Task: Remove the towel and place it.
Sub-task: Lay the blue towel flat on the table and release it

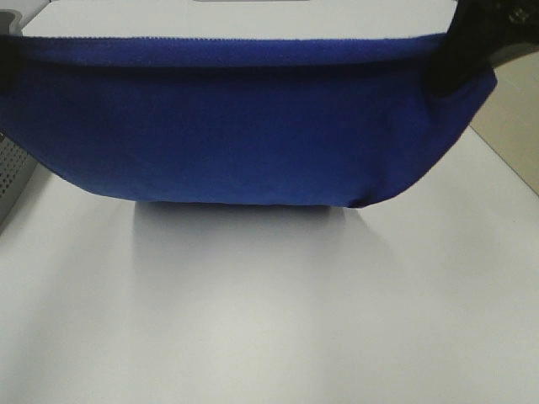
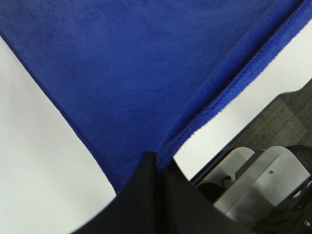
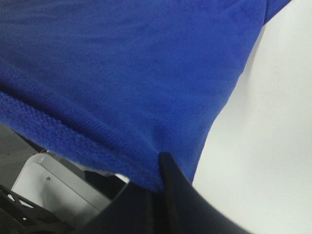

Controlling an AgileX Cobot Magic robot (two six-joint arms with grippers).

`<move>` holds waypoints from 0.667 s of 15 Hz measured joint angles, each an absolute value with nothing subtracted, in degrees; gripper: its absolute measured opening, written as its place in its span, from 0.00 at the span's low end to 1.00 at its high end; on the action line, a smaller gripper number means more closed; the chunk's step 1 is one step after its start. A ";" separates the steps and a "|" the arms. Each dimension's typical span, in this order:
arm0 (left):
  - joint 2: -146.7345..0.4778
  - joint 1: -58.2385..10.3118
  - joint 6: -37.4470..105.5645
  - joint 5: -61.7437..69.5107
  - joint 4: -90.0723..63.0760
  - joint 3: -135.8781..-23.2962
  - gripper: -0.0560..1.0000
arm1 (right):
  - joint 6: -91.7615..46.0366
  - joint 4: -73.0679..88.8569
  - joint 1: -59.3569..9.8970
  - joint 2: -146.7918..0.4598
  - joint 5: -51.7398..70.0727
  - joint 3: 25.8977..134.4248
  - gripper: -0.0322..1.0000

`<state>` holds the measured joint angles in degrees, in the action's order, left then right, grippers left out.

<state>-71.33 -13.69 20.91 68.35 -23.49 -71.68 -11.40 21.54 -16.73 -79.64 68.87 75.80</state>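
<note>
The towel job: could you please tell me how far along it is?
Done: the towel is lifted and spread between both arms, its lower edge apparently clear of the table. In hand: the left gripper and the right gripper are each shut on an upper corner. Left: laying it down and letting go.

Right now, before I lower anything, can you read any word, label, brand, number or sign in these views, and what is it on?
No text can be read in any of the three views.
The towel shows plain blue cloth, with no tag or label in sight.
The table shows an unmarked white top.
</note>
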 joint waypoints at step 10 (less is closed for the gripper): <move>-70.65 -20.80 15.81 65.83 -26.99 -48.53 0.05 | -11.52 23.95 -16.73 -77.58 68.75 52.77 0.05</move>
